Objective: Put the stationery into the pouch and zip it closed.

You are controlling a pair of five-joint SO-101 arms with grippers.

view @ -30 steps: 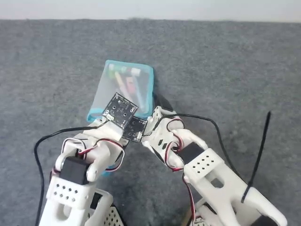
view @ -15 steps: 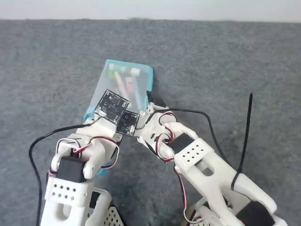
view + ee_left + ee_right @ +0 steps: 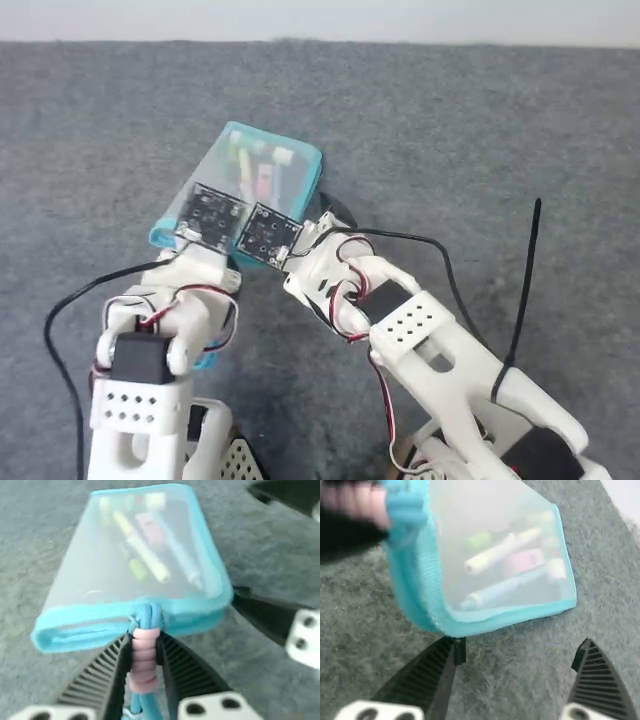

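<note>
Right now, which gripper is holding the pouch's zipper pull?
The left gripper: it is shut on the pink zipper pull at the edge of the pouch. The right gripper is open beside the pouch, gripping nothing.

High view: overhead, looking down on carpet [image 3: 500, 130]. Wrist views: close, both facing pouch [image 3: 115, 580].

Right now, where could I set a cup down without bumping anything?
Bare grey carpet lies left of the pouch, right of it, and beyond it. Crowded where the left arm and right arm meet the pouch's near edge.
</note>
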